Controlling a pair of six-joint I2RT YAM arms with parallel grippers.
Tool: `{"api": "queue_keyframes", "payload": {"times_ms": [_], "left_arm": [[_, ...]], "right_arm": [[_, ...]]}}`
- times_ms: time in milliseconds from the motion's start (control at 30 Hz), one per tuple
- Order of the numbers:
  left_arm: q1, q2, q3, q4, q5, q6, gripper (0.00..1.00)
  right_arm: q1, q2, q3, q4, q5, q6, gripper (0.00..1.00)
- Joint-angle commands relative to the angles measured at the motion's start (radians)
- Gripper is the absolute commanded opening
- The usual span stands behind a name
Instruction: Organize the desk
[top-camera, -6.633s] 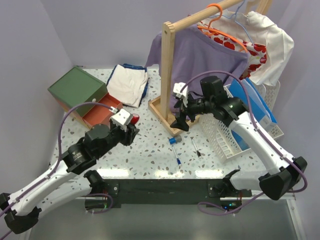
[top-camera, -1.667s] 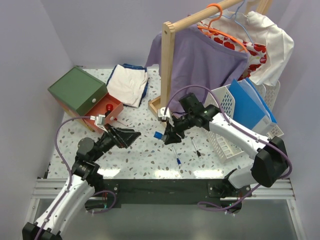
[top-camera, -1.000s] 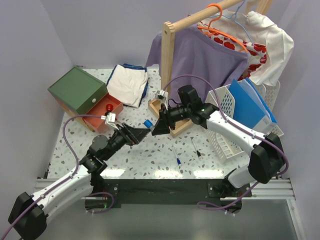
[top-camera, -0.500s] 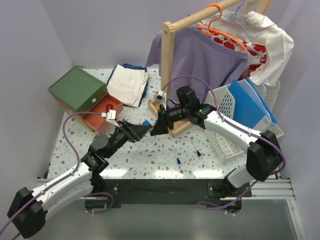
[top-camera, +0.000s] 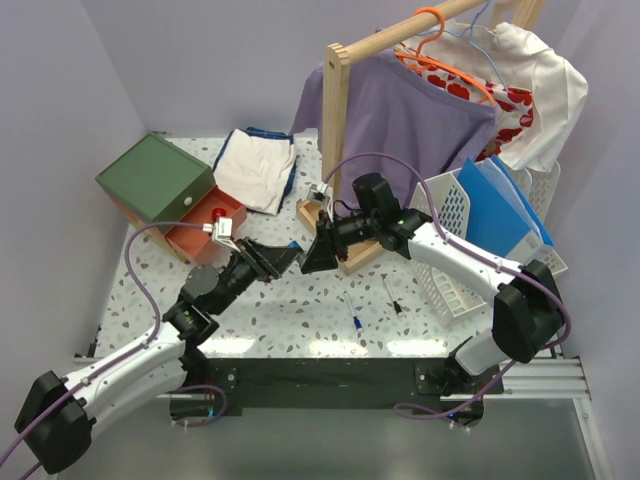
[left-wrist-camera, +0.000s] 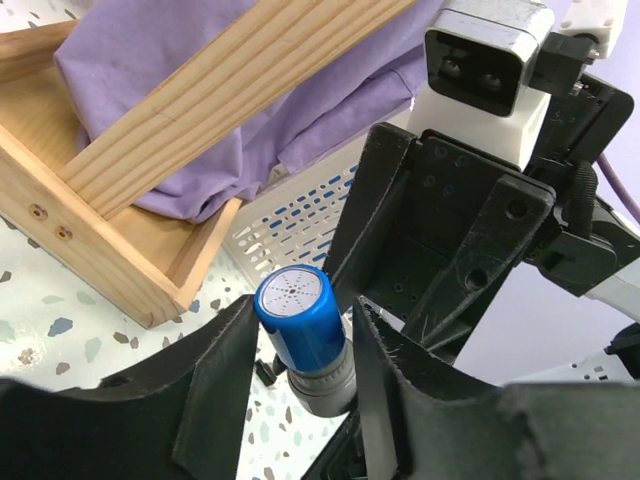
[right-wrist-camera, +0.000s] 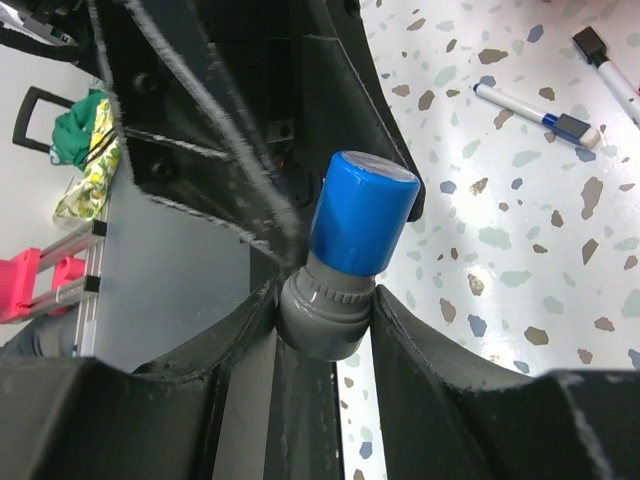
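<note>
Midway, a stamp between two grippers

Above the middle of the speckled desk (top-camera: 300, 310), the right gripper (top-camera: 313, 255) clamps the grey base of a blue-capped stamp (left-wrist-camera: 300, 315). The left gripper (top-camera: 283, 258) flanks the blue cap closely; whether it presses, I cannot tell. To the left, an open red drawer (top-camera: 200, 237) holds a red ball (top-camera: 217, 214). To the right, a white basket (top-camera: 437, 270) holds a blue folder (top-camera: 497, 215). The right wrist and top views show pens (right-wrist-camera: 535, 108) on the desk. The left wrist view shows the wooden rack (left-wrist-camera: 120, 250) and purple cloth (left-wrist-camera: 200, 60). Under two seconds ago the grippers were apart.
</note>
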Motion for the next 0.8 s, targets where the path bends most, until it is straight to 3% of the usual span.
{"api": "queue_keyframes", "payload": {"times_ms": [0,67,167,200,367,433,633,767], "left_arm": [[-0.004,0.017,0.055,0.039,-0.027,0.041,0.42],[-0.004,0.021,0.058,0.043,-0.022,0.043,0.28],[-0.004,0.012,0.061,0.017,-0.022,0.066,0.07],[-0.004,0.003,0.066,-0.007,-0.040,0.095,0.04],[-0.003,-0.083,0.140,-0.304,-0.151,0.236,0.00],[-0.003,-0.103,0.190,-0.409,-0.223,0.325,0.00],[-0.001,-0.060,0.408,-0.868,-0.482,0.588,0.00],[0.003,0.050,0.571,-1.021,-0.661,0.756,0.00]], "right_arm": [[0.003,-0.032,-0.010,0.042,-0.034,-0.002,0.09],[0.004,-0.031,-0.006,0.033,-0.034,-0.008,0.13],[0.003,-0.034,0.006,-0.012,-0.022,-0.048,0.42],[0.003,-0.040,0.019,-0.032,-0.015,-0.068,0.61],[-0.039,-0.091,0.050,-0.212,0.090,-0.298,0.91],[-0.068,-0.129,0.037,-0.236,0.097,-0.347,0.99],[-0.102,-0.161,0.044,-0.531,0.059,-0.761,0.99],[-0.111,-0.180,0.033,-0.706,0.084,-0.985,0.99]]}}
